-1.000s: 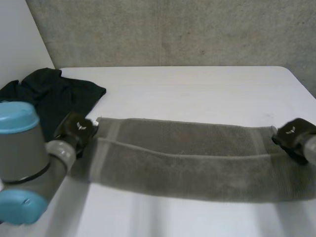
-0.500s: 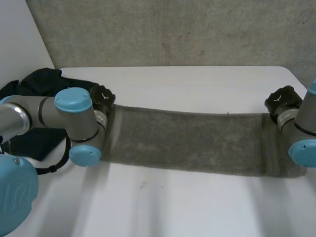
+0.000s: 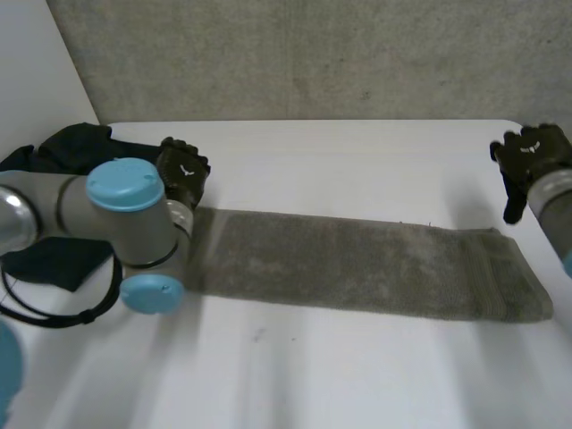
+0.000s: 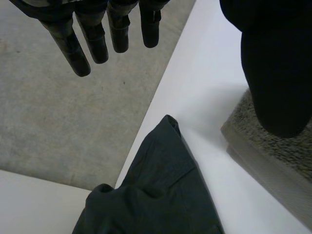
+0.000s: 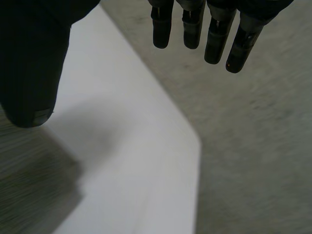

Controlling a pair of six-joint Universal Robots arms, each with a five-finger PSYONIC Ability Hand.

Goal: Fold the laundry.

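Note:
A grey-brown towel (image 3: 357, 264) lies folded into a long strip across the white table (image 3: 357, 161). My left hand (image 3: 183, 172) hovers just beyond the strip's left end, fingers (image 4: 87, 39) straight and spread, thumb (image 4: 275, 73) over the towel's corner (image 4: 273, 146). It holds nothing. My right hand (image 3: 527, 161) hangs above the table's far right corner, past the strip's right end. Its fingers (image 5: 209, 29) are straight and apart from the thumb (image 5: 31, 63), empty too.
A dark green garment (image 3: 76, 165) lies crumpled at the table's left edge, beside my left arm (image 3: 116, 223); in the left wrist view the dark garment (image 4: 156, 195) sits beyond the palm. The table's right edge (image 5: 192, 161) drops to grey floor.
Both hands carried the towel's near edge over to the far side, making a narrower strip, then let go, opened and lifted away from its ends.

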